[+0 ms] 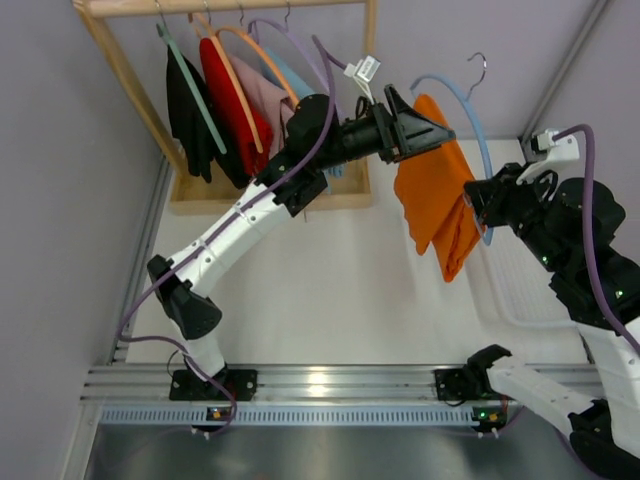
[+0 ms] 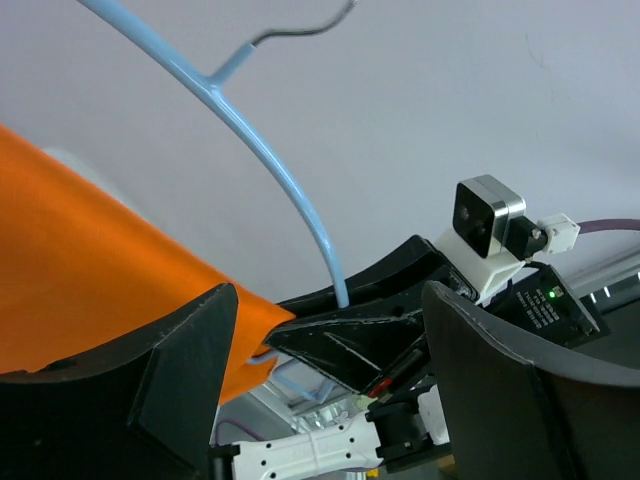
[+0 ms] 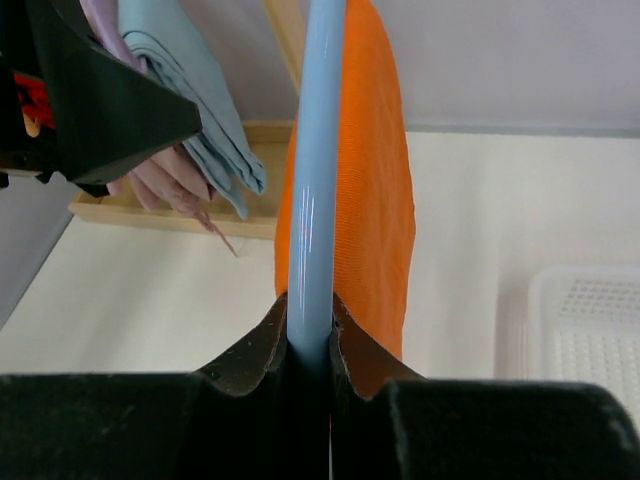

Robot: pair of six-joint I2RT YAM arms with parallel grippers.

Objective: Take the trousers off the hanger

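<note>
Trousers are slung on the hanger, running along its curve and hanging clear of the worktop.

Right end effector is clamped tight on the hanger's lower end, with the rod pinched between both fingers. The cloth sits right against that grip.

Left end effector is spread wide with nothing clamped. The cloth's top corner pokes just inside the gap beside one finger, and the hanger rod crosses beyond it.

Handling, my read:
- The cloth is soft, floppy and light, so expect it to sag and unfold once it leaves the hanger.
- It should slide easily on the smooth rod.
- Close on that top corner, deep enough to take the whole fold and not a single layer.
- Keep the fingers off the rod or you'll pinch the hanger too.

Room around the hanger:
- The rack with the other garments is on the hanger's left, close by the left arm, so don't swing back that way.
- The hook is free at the hanger's top, caught on nothing.
- A white tray lies under the hanger's lower end.
- Open worktop is between the hanger and the arm bases. I'd draw the cloth off toward there while the right arm keeps the hanger fixed.
</note>
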